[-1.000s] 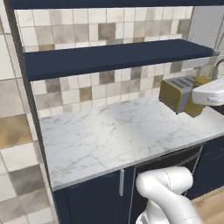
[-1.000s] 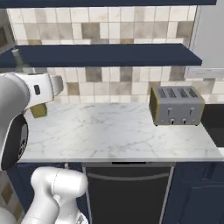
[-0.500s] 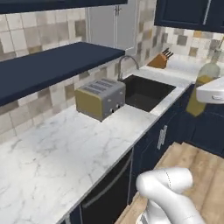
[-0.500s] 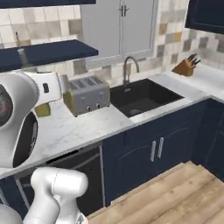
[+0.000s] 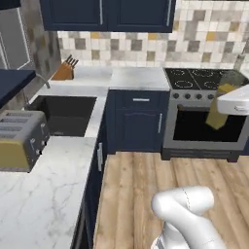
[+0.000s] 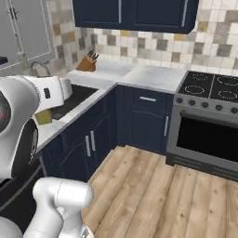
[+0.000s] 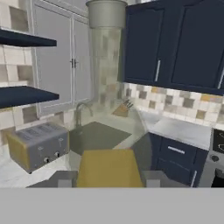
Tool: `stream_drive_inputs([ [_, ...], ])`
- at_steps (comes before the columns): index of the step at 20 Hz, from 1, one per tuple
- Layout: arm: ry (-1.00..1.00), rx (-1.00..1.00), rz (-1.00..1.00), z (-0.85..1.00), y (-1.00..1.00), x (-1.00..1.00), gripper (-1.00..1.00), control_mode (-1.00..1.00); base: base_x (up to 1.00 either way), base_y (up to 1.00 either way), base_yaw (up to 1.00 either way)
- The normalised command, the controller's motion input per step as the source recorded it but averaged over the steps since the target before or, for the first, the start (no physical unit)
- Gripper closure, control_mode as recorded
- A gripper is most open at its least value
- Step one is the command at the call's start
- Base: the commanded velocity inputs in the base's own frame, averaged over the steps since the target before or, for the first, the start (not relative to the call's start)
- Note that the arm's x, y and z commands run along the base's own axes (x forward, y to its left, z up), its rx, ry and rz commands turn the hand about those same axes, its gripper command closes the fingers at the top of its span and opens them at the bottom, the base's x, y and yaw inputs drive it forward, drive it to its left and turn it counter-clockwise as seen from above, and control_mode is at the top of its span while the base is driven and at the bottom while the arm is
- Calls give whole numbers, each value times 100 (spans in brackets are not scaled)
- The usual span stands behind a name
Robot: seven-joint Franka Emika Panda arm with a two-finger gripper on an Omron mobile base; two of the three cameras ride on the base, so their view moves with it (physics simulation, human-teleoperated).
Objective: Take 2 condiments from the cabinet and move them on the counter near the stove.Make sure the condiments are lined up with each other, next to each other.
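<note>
Carry leg: oil bottle [image 7: 105, 87] in the gripper [image 7: 107, 179], stove [image 5: 206, 104] now ahead.

Judged step: bottle 1 of 2 is in transit to the counter [image 5: 138, 78]; nothing stands there yet. Hand view: the bottle rises from between the finger tips, clear body, yellow-olive oil pooled low, grey cap at top; the fingers look pinched on its base, though contact itself sits at the frame's bottom edge. Left base view adds the oil bottle [image 5: 220, 104] hanging over the stove's front at the right edge. Right base view shows the stove [image 6: 209, 116] and the counter [image 6: 153, 76] slab by its left edge, a knife block [image 6: 88, 62] at the far corner. Next move calls for closing on that slab and setting the bottle upright near the stove edge, leaving room beside it for bottle 2.
</note>
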Motion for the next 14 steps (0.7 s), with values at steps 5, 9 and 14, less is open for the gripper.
stream_drive_inputs([
  [5,0,0,0,0,0,0,100,100,35,-12,-40],
  [9,0,0,0,0,0,0,100,100,12,-9,-8],
  [14,0,0,0,0,0,0,100,100,68,-53,-23],
])
